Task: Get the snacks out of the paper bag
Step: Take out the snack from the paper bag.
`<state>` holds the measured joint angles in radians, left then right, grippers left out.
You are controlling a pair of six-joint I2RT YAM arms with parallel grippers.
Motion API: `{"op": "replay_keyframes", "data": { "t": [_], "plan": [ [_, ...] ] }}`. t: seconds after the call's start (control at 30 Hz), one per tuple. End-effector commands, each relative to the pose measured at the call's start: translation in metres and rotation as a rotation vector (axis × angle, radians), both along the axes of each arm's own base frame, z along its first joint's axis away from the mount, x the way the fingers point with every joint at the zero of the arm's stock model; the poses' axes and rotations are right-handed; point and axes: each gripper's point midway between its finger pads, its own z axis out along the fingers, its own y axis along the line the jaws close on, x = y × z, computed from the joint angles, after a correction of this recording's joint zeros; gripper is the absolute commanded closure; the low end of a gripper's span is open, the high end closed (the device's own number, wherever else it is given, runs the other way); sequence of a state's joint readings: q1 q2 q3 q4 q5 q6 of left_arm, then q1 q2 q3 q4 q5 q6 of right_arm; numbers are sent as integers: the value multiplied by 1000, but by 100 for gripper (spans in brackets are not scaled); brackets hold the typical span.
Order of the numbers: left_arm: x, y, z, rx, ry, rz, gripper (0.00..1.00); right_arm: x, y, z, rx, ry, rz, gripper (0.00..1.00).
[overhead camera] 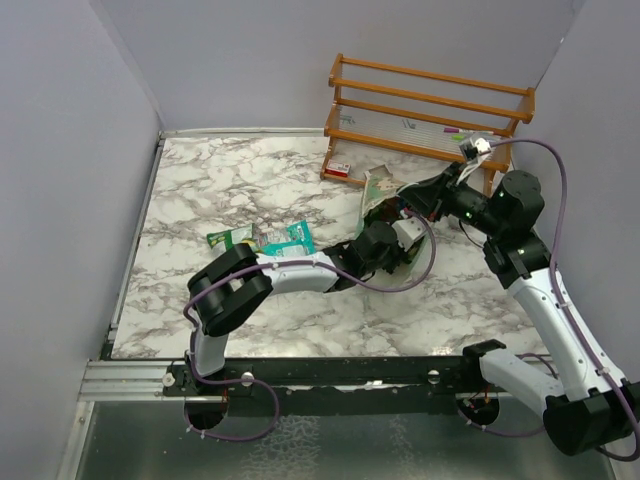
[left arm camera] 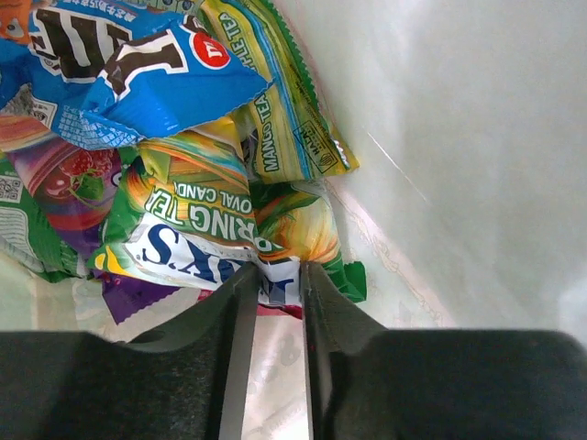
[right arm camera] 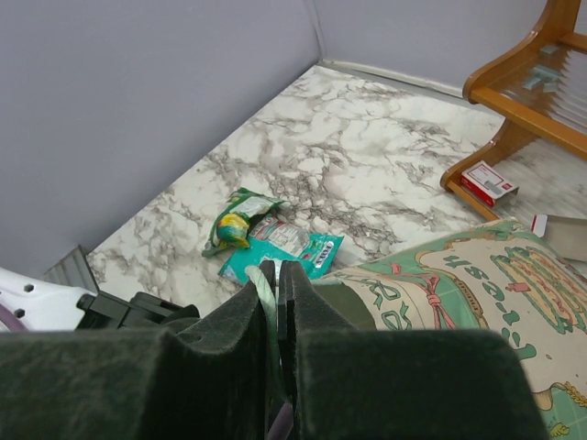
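— Where do we find the snacks at this moment?

— Most of them lie heaped inside the paper bag (right arm camera: 459, 284), which rests on the marble table (overhead camera: 230, 180), right of the middle. The left pincer (left arm camera: 277, 272) is inside this bag. Just beyond its tips we see an orange-green packet (left arm camera: 211, 211). The near edge of it sits between the two fingers, which stand close together and are closing on it. Farther in lie a blue packet (left arm camera: 138, 82) and a yellow-green packet (left arm camera: 275, 101), and at the left a red-purple packet (left arm camera: 64, 183).

— And the right pincer?

— We see the right pincer (right arm camera: 277, 268) pressed together on the bag's rim. Left of the bag, well apart from both pincers, a teal packet (overhead camera: 292, 237) and a green-yellow packet (overhead camera: 228, 238) lie near each other on the table.
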<state>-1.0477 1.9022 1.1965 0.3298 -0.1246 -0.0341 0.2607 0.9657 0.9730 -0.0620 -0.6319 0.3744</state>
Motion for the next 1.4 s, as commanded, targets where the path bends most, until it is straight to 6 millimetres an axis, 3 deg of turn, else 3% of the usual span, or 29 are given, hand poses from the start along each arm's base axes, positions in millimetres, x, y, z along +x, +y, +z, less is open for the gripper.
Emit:
{"op": "replay_keyframes", "data": {
  "t": [0.0,0.23,0.53,0.7,0.8,1.13,1.2,1.3,1.37],
  "plan": [
    [16,17,15,24,-44,72,80,-14,-2,37,33,-107,7,93],
    [7,27,25,9,-39,71,100,-13,-4,34,26,-106,-7,93],
    [-13,47,48,-47,-27,51,100,-10,-7,26,25,-106,-33,93],
    [-34,55,45,-57,21,2,100,-9,-6,24,16,-103,-30,93],
    [-36,57,40,-38,45,13,100,-8,-5,24,17,-100,-24,93],
    [-27,45,30,-21,72,67,56,-13,-4,26,23,-117,-7,93],
    [-27,44,29,1,70,81,38,-13,-5,26,25,-104,-14,93],
    [-28,42,20,26,61,100,32,-16,-4,27,22,-113,-4,93],
    [-24,41,12,58,56,125,22,-15,-5,28,29,-116,-13,93]
  ]
}}
